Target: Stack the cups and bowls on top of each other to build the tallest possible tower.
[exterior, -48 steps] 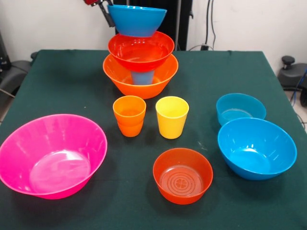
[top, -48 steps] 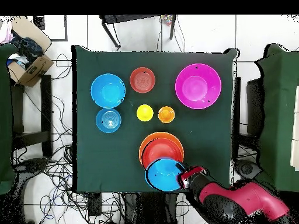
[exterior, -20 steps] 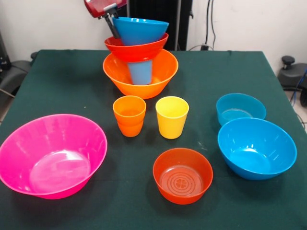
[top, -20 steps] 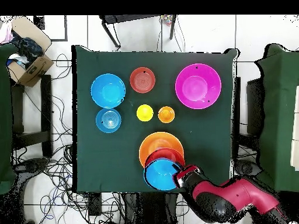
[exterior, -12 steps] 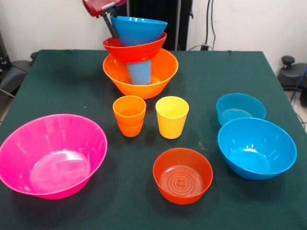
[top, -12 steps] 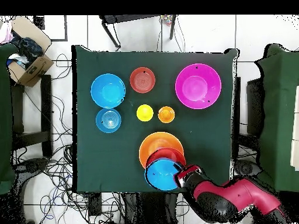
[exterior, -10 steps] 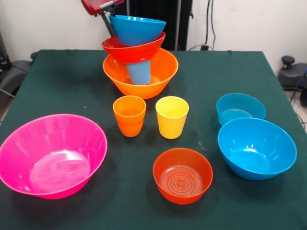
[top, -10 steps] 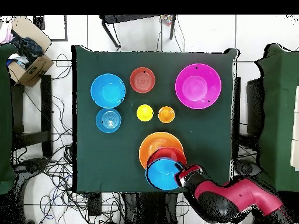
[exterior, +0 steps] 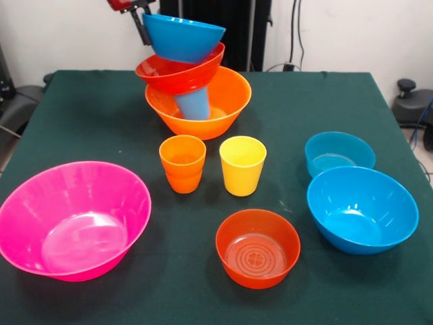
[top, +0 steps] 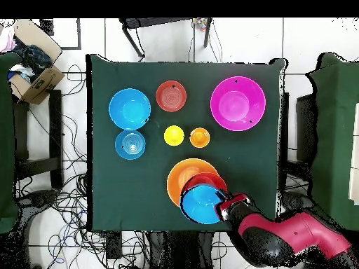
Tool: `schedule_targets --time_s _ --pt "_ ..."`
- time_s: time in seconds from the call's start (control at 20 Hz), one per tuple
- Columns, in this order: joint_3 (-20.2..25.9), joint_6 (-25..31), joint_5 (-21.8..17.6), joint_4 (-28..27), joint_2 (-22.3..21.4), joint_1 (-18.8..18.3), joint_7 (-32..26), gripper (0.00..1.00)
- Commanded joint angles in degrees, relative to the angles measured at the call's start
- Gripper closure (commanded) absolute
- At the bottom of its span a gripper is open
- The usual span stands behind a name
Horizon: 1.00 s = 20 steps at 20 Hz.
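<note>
My hand (exterior: 143,27) is clamped on the rim of the tilted blue bowl (exterior: 184,36), atop the tower (exterior: 195,88) at the tabletop's (exterior: 101,108) far side. I should level it, centre it over the red-orange bowl (exterior: 177,73), then release.

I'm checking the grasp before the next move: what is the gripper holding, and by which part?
The gripper holds the blue bowl by its rim, at the side away from the tower's middle; the bowl sits tilted on the red-orange bowl.
</note>
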Motion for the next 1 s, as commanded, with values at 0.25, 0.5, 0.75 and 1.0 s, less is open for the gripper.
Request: schedule_targets --time_s 0.25,0.5,0.75,1.0 --pt "1.0 2.3 1.5 -2.3 -1.4 5.5 -9.4 1.00" --pt "-0.4 0.2 0.1 -2.2 -1.0 7.0 -7.0 1.00" --pt "-1.5 -1.0 -1.0 -1.8 -0.9 8.1 -5.2 1.00" --pt "-2.0 -1.2 -1.3 -1.7 -0.5 8.0 -5.4 1.00"
